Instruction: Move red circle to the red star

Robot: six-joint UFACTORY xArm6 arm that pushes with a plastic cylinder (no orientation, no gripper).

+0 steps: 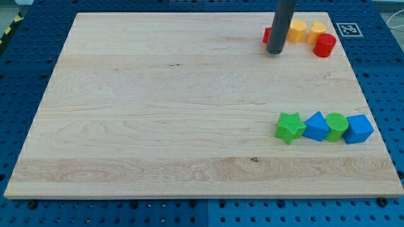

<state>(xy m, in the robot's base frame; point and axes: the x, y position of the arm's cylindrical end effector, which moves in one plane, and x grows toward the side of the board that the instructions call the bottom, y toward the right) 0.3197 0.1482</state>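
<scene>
The red circle (325, 45) lies near the view's top right, right of two yellow blocks. A red block (267, 35), mostly hidden behind the rod, is probably the red star; only its left edge shows. My tip (274, 52) rests on the board just in front of that red block, well left of the red circle. The yellow hexagon-like block (296, 30) and the second yellow block (316, 31) sit between the hidden red block and the red circle.
A row of blocks stands at the view's right middle: green star (290, 127), blue block (316, 127), green circle (336, 127), blue block (358, 129). A marker tag (348, 29) is at the board's top right corner.
</scene>
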